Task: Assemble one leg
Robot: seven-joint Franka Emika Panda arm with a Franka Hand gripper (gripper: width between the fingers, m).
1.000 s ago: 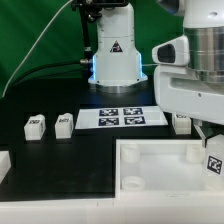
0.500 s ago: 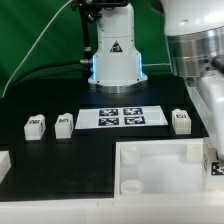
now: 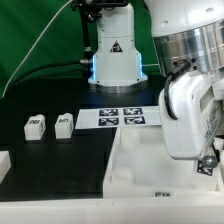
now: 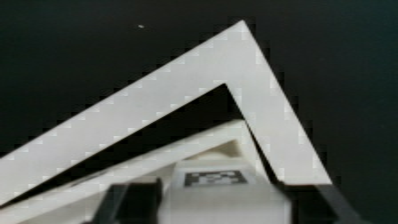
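My gripper (image 3: 208,160) is shut on a leg (image 3: 206,170), a small white block whose black-and-white tag faces the camera. It holds the leg over the right part of the large white tray-like piece (image 3: 135,165). In the wrist view the leg (image 4: 215,180) sits between the two dark fingers (image 4: 132,203), above a pointed corner of the tray-like piece (image 4: 231,70). Two more legs (image 3: 35,126) (image 3: 64,123) stand on the black table at the exterior view's left.
The marker board (image 3: 122,118) lies behind the tray-like piece, in front of the arm's white base (image 3: 114,60). A white part (image 3: 4,165) shows at the left edge. The arm's bulk hides the table at the exterior view's right.
The arm has swung toward the camera and the exterior view's left, still holding the leg over the tray-like piece. It now hides the leg that stood to the right of the marker board.
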